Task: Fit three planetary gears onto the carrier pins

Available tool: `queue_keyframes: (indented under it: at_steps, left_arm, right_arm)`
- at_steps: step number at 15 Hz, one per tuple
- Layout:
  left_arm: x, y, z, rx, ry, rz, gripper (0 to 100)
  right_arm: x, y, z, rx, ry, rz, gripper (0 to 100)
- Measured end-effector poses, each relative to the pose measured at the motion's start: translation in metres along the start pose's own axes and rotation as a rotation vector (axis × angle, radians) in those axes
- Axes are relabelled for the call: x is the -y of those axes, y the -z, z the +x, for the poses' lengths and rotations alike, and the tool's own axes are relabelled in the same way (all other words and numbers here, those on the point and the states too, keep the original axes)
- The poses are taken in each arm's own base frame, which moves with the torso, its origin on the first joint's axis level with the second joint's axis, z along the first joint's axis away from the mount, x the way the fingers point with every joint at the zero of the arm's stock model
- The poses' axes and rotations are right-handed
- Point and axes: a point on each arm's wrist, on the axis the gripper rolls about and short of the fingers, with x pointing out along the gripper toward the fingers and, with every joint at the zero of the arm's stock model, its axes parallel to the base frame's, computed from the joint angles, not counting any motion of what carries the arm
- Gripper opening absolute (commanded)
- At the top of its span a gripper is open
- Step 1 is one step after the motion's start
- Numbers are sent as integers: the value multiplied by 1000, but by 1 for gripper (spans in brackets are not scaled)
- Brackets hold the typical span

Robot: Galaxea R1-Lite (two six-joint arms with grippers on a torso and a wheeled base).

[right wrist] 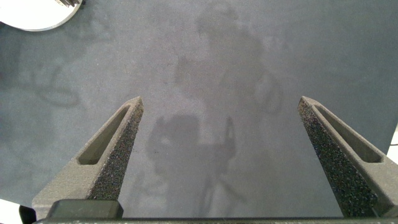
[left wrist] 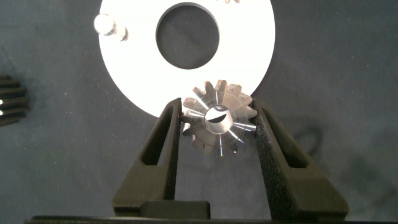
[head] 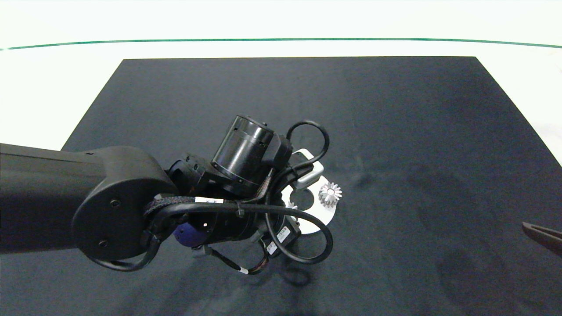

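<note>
- The left gripper [left wrist: 217,124] is hanging over the near-left part of the disc [left wrist: 130,74], and its two fingers [left wrist: 163,134] are clamping a gear [left wrist: 217,119] by the toothed rim, one finger on each flank.
- That gear is sitting right at the disc's edge, and a bright pin end is showing in its bore, so it looks to me as if it is going onto, or is already on, a pin; how deep it is sitting, I cannot tell.
- A second gear [head: 329,193] is standing on the disc's right side in the head view, apparently seated on its pin.
- One bare pin [left wrist: 104,25] is standing free on the disc, waiting for a gear.
- Dark teeth [left wrist: 9,99] are peeking in at the wrist view's edge; that may be the third gear lying on the mat [head: 395,131], but I cannot be sure.
- The right gripper [right wrist: 221,155] is parked at the far right of the mat, fingers spread wide, holding nothing.
- Handling, as I judge it: small, stiff metal, light, slick on the faces, so the tooth flanks are the place to grip, square across the middle, keeping the bore level with the pin so it is not jamming.
</note>
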Motion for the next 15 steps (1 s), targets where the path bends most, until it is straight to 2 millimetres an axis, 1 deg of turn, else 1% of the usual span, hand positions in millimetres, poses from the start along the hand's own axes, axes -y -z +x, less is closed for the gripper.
queue_keyframes:
  at_steps: [10,15]
  left_arm:
    - [5,-1,9,0,6,6,22]
    - [5,-1,10,-2,7,7,22]
  right_arm:
    - [0,0,0,-1,0,0,100]
    - [0,0,0,-1,0,0,100]
